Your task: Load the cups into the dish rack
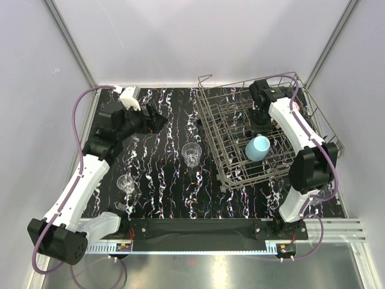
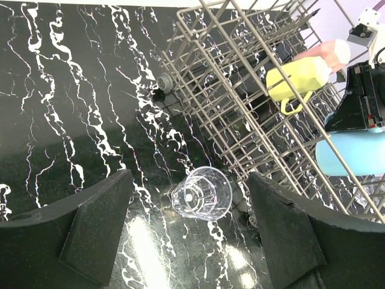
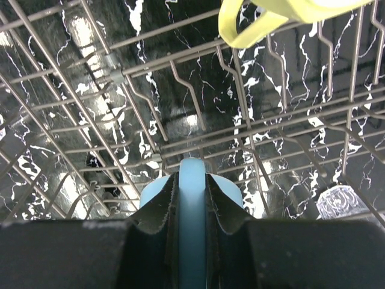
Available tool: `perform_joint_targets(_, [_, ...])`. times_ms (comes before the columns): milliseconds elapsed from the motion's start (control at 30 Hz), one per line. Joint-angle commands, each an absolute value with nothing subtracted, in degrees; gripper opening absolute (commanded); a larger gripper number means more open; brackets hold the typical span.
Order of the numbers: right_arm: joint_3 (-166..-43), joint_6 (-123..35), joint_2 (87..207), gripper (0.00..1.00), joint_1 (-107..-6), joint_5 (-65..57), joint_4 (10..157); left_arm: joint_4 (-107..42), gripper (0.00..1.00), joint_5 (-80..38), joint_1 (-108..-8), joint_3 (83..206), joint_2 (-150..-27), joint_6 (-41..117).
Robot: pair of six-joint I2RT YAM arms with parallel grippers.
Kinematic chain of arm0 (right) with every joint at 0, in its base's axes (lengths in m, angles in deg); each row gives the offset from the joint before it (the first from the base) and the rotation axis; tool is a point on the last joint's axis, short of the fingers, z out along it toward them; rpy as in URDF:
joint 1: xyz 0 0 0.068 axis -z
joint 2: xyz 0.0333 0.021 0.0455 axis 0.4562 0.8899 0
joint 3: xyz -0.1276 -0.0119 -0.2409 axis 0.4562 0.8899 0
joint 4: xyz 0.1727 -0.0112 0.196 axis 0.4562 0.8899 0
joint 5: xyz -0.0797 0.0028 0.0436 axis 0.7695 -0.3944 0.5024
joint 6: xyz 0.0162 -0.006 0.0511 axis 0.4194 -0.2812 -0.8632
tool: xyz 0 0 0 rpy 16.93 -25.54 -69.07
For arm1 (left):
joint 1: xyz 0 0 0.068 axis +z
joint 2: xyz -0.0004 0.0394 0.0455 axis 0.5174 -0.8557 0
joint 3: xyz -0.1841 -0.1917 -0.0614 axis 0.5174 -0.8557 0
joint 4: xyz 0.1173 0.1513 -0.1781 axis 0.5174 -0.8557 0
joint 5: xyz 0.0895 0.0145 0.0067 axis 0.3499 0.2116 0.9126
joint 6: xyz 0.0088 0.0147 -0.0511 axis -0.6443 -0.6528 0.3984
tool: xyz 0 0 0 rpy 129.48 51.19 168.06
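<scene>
Currently R gripper (image 3: pixel 191 174) is clenched on the blue mug (image 1: pixel 257 147). Its pads pinch a thin blue part, handle or rim, can't tell which. R arm reaches over the rack (image 1: pixel 231 159) from the near-right side, w/ gripper pointing down into it. Blue mug is inside the rack, slightly toward its near side, tilted rather than upright. Can't tell if it rests on the wires or hangs in the grip.

Yellow mug (image 2: pixel 298 78) lies on its side among the tines, further back in the rack, handle hanging down. Pink mug (image 2: pixel 329 51) is just behind it, close against it. Touching or not, unclear.

L gripper (image 2: pixel 191 177) is released, jaws spread wide, nothing in them. It hovers over the table (image 1: pixel 162 198) at the far-left, well clear of the rack. In L wrist view a glass (image 2: pixel 201 194) shows between the two pads, but top view puts it apart from the gripper. It stands on the table just beside the rack's left edge, not touching the pads.

2nd glass (image 1: pixel 126 183) stands on the table near the L forearm, well apart from the rack. 3rd glass (image 3: pixel 340 201) shows through the wires low-right in R wrist view. Can't tell whether it's in the rack or beyond it.
</scene>
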State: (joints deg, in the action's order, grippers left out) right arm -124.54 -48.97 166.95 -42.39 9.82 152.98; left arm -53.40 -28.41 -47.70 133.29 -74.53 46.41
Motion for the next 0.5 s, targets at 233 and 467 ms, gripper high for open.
perform_joint_targets(233, [-122.21, -48.67, 169.63, 0.00, -42.17, 9.36, 148.23, -52.46, 0.84, -29.89, -47.60, 136.10, -76.29, 45.58])
perform_joint_targets(467, [-118.95, -49.37, 171.21, 0.00, -42.17, 8.47, 145.42, -52.02, 0.84, -31.47, -47.60, 135.93, -77.08, 46.11])
